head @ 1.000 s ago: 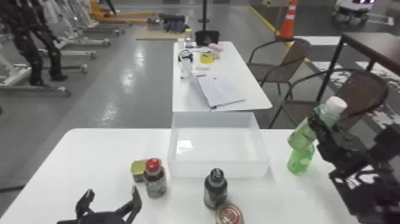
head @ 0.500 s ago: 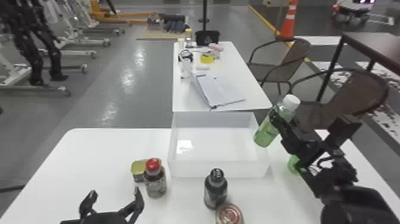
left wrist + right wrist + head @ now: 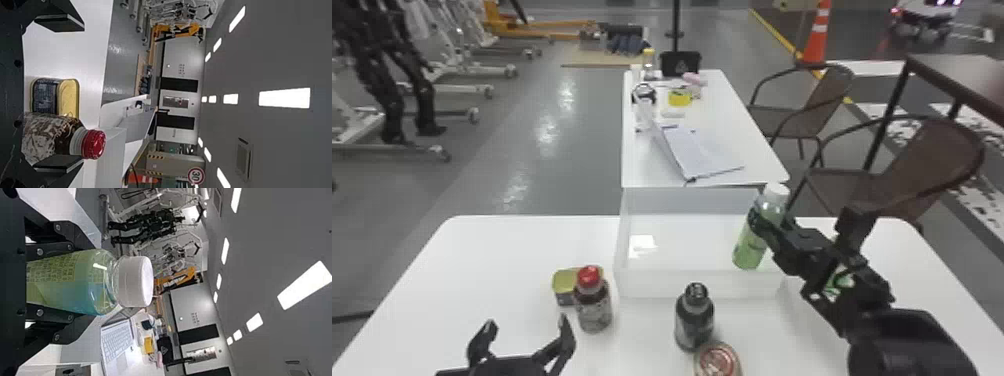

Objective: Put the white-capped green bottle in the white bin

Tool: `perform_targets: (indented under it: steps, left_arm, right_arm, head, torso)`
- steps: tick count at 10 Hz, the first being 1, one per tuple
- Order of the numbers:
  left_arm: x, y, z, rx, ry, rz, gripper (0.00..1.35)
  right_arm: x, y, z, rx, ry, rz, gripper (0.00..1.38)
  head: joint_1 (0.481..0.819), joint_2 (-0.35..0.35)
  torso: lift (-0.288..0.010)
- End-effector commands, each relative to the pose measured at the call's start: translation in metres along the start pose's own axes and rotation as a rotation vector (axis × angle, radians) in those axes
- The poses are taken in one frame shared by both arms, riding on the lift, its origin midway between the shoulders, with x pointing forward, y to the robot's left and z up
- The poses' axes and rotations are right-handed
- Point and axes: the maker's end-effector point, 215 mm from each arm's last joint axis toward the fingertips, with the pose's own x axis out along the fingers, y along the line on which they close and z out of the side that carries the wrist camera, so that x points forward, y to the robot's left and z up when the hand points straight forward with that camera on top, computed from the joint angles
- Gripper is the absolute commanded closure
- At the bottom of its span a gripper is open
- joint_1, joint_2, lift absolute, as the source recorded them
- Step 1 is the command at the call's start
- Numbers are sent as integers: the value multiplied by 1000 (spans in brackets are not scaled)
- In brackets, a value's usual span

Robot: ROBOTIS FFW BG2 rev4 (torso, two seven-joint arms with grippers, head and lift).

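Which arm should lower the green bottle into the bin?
Right, I'd judge: the right gripper grips the green bottle at the right end of the white bin; the left gripper is open near the red-capped bottle.

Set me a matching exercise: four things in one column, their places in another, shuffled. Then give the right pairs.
Things
1. White-capped green bottle
2. Red-capped bottle
3. Black-capped bottle
4. Open laptop

Places
A. Beside the gold-lidded tin
B. On the farther table
C. Next to the red-topped can
D. In the right gripper

Pairs: 1-D, 2-A, 3-C, 4-B
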Motion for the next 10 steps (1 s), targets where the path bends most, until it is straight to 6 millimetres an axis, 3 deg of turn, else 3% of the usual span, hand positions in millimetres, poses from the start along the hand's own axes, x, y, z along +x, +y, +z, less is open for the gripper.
perform_targets:
  steps: [1,2,3,7,8,10]
  left_arm:
    - [0,-1,-1,-7,3,1,125]
    - [0,-2,-2,-8,3,0,125]
    - [0,-3,-1,-10,2,1,127]
    - [1,-5,0,-13,-5,2,125]
    - [1,-5,1,-13,-7,2,125]
    - [1,-5,1,-13,-8,2,125]
  right_arm:
    - [5,0,-9,-56,34,20,972]
    - [15,-4,9,-97,18,42,972]
    - [22,-4,11,-113,25,59,972]
    - [22,-8,-1,-110,48,54,967]
    - [21,-9,-3,-110,50,52,889]
    - [21,-10,-2,-111,47,49,429]
  head:
    - [549,0]
    - [549,0]
    - [549,0]
    - [549,0]
    - [549,0]
    - [549,0]
  torso:
    - [-100]
    - [-100]
    - [-100]
    - [-100]
    - [-100]
    - [-100]
